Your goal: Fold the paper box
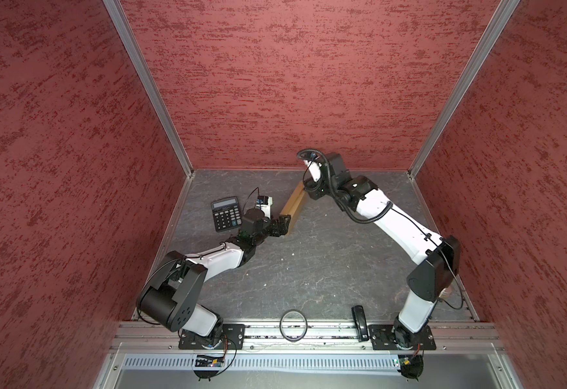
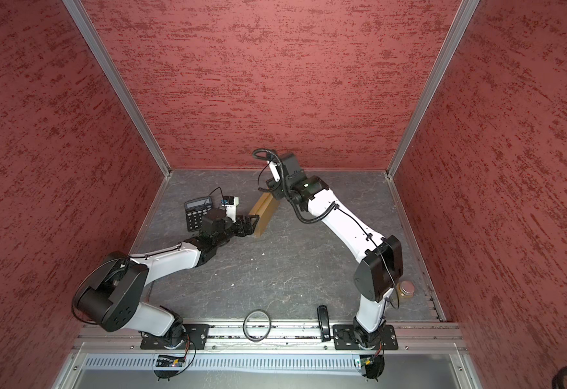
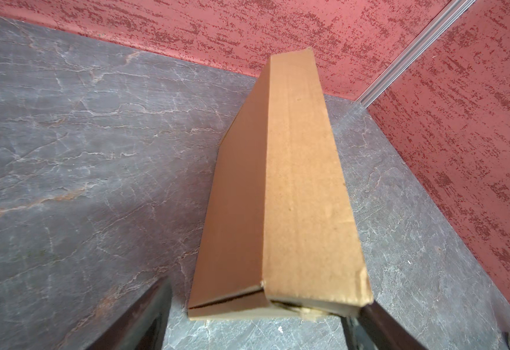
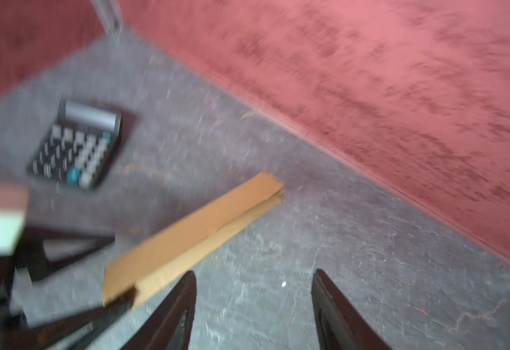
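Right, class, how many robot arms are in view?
2. The left arm reaches from near left to the paper box's near end; the right arm from near right to its far end. None seems hidden.

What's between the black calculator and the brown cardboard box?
The left arm's white wrist camera and its open black pincer, shown in both top views.

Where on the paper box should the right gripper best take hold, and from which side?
Probably the far end of the paper box, from above: it stands on a long edge, thin side up, and the left gripper straddles the near end.
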Motion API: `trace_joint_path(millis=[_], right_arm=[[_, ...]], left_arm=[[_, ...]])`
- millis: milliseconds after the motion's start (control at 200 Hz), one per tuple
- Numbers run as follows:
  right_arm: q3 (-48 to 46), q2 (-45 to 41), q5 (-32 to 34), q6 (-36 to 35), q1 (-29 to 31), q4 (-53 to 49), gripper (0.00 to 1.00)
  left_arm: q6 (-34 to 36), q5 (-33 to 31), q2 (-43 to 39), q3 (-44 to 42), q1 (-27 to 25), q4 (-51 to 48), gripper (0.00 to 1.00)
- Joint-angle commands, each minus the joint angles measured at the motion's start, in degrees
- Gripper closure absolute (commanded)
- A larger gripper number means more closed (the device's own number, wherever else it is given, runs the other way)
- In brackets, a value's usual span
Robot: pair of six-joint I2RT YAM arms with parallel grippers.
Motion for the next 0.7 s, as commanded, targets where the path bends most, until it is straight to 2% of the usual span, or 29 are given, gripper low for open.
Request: trace_joint_path(millis=[0, 80, 346, 521, 696], right_arm=[[0.95, 0.76, -7.61, 22.3, -4.16, -2.55, 0.38], [-3.91, 0.53, -13.82, 31.07, -5.78, 4.03, 0.38], [-18.03, 2.54, -21.58, 50.22, -5.95, 28.02, 0.25], [-23.53, 4.11, -23.32, 58.24, -5.92, 38.59, 0.23], [-25.82, 6.19, -23.67, 61.3, -5.61, 43.23, 0.25]], left_arm=[[1.96, -2.5, 4.24, -3.11, 0.77, -17.34, 0.16], [1.87, -2.4, 4.41, -3.02, 0.95, -17.39, 0.16], [1.89, -2.23, 4.89, -2.9, 1.06, -17.37, 0.16], [1.95, -1.96, 5.14, -2.85, 1.09, -17.29, 0.16], [1.88, -1.87, 5.16, -2.89, 1.23, -17.25, 0.16]])
